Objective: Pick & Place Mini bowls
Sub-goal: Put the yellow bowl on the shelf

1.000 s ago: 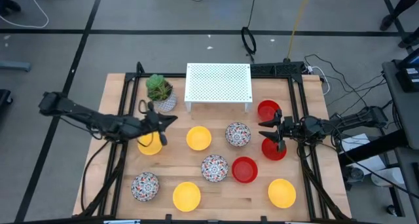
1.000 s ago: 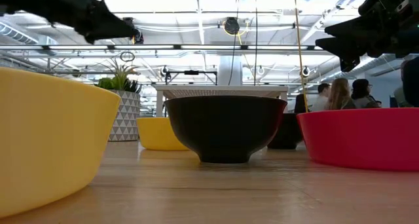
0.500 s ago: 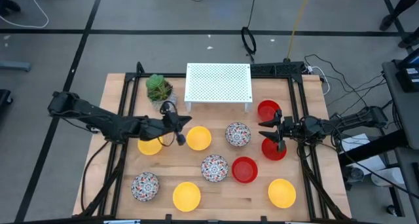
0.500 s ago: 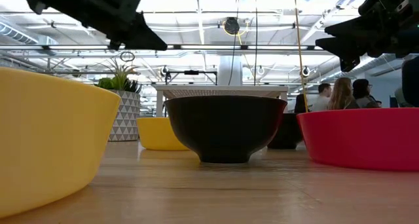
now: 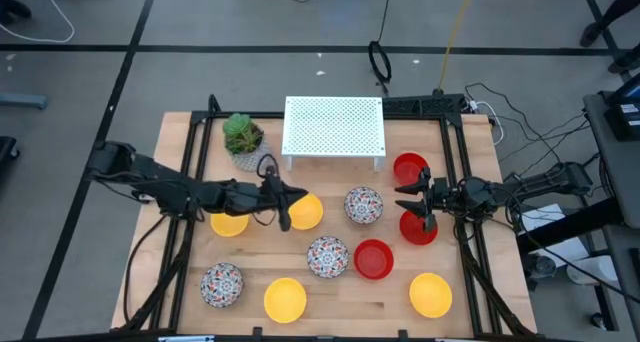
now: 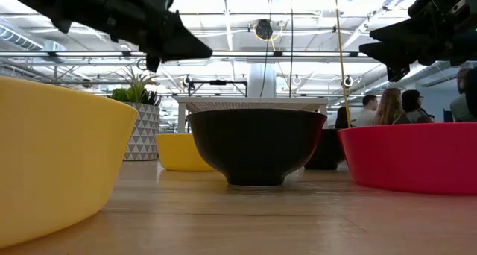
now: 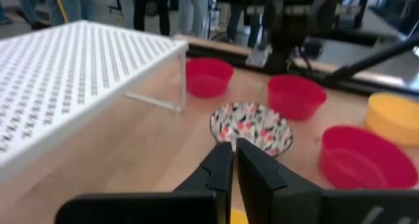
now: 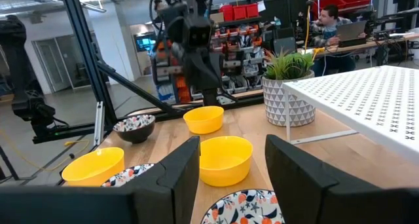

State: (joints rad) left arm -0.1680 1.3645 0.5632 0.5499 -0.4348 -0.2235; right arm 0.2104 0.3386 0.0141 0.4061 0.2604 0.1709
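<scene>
Mini bowls point(image 5: 364, 205): red one point(image 5: 419, 228) half hidden under right claw point(image 5: 411, 204).

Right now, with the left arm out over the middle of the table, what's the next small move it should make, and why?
Probably open the jaws and come down. The left gripper hangs shut above the rim of a yellow bowl near the table's middle, holding nothing, so it can't take the bowl as it is. The right gripper waits open between two red bowls on the right side.
</scene>
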